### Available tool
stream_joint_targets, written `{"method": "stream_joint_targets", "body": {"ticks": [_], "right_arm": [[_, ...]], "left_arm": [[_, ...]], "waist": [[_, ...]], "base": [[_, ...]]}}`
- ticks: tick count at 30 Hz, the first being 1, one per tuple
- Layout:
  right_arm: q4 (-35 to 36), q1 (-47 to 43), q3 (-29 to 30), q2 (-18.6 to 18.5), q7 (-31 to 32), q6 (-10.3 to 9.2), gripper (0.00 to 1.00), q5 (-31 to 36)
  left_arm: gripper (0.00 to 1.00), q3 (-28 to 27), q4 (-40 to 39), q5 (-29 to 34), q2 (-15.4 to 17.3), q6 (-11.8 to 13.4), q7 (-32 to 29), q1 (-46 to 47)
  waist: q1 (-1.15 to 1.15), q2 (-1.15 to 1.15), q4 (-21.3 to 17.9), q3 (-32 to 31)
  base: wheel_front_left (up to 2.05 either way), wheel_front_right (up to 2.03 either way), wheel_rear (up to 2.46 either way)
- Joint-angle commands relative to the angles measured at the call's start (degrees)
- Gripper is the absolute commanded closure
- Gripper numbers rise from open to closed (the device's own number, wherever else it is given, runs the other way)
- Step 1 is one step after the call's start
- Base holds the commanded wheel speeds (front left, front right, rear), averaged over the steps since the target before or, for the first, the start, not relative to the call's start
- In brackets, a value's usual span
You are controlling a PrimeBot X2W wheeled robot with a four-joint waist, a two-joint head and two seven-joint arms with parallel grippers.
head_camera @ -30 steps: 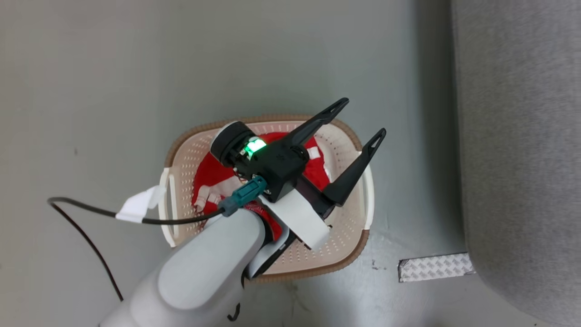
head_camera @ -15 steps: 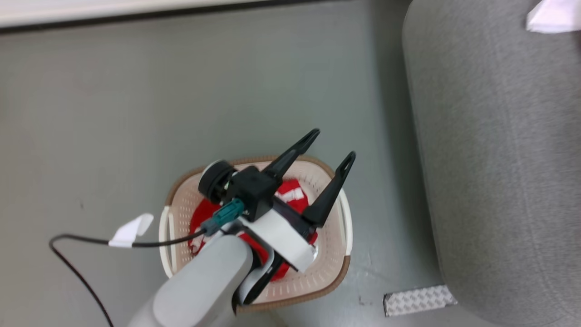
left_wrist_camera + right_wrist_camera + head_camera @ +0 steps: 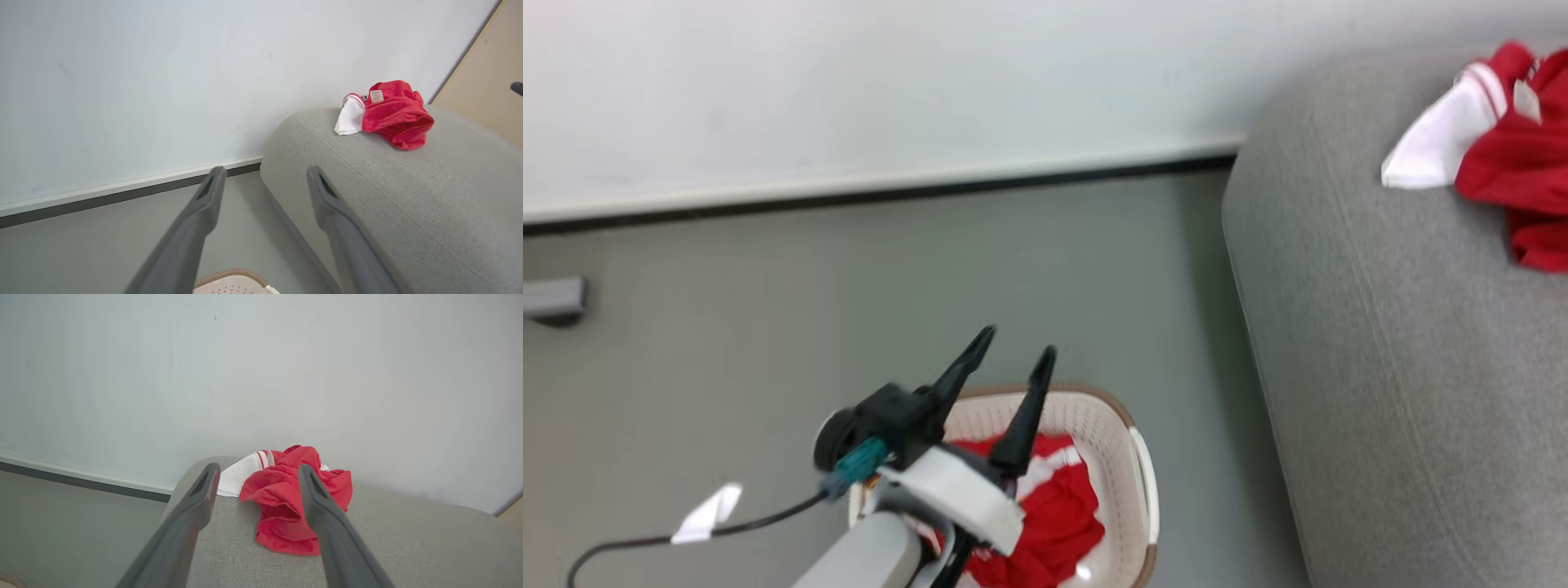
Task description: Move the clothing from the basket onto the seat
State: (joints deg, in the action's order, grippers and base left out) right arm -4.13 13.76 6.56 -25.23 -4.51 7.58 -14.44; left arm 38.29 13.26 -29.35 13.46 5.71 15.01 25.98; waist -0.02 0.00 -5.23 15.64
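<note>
Head camera has tipped up since a second ago, so the basket (image 3: 1131,433) now sits at the bottom edge. Left gripper (image 3: 1018,341) hovers above it, jaws wide, empty. Red clothing (image 3: 1058,506) remains inside. Right gripper (image 3: 258,467) also wide, empty, pointing at the garment (image 3: 286,498) lying on the seat (image 3: 1380,327) near the wall (image 3: 890,82). Next pick, likely: go down into the heap's middle, pinch a thick fold, lift clear of the basket wall.
</note>
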Motion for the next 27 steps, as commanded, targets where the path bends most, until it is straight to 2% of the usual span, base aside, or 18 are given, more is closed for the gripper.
{"method": "stream_joint_targets", "body": {"ticks": [1,2,4,9,18,27], "right_arm": [[1.2,-2.3,1.4,1.7,-1.0,-0.17,0.00,0.7],[1.2,-2.3,1.4,1.7,-1.0,-0.17,0.00,0.7],[3.3,-6.4,2.0,5.8,-2.4,-0.17,0.00,2.4],[4.7,-11.1,2.0,10.1,-4.3,-0.17,0.00,3.6],[2.3,-20.4,1.1,17.7,-9.1,-0.16,0.00,5.7],[-5.2,-22.3,-2.7,20.9,-10.7,-0.17,0.00,7.0]], "left_arm": [[0.00,-1.0,-0.2,0.3,0.4,0.4,0.2,-2.4],[0.00,-1.0,-0.2,0.3,0.4,0.4,0.2,-2.4],[0.00,-3.9,-1.0,1.1,1.0,1.5,0.2,-6.1],[0.00,-7.7,-1.7,2.1,1.3,2.3,0.1,-11.3],[0.00,-15.0,-2.2,5.0,0.5,1.6,0.1,-20.4],[0.00,-23.1,-1.7,9.4,-0.5,-0.4,0.1,-26.4]], "waist": [[0.02,0.00,2.4,-4.3],[0.02,0.00,2.4,-4.3],[0.02,0.00,4.2,-6.9],[0.02,0.00,6.7,-10.1],[0.02,0.00,12.0,-15.7],[0.02,0.00,12.7,-17.9]], "base": [[0.00,0.00,0.00],[0.00,0.00,0.00],[0.00,0.00,0.00],[0.00,0.00,0.00],[0.00,0.00,0.00],[0.00,0.00,0.00]]}}
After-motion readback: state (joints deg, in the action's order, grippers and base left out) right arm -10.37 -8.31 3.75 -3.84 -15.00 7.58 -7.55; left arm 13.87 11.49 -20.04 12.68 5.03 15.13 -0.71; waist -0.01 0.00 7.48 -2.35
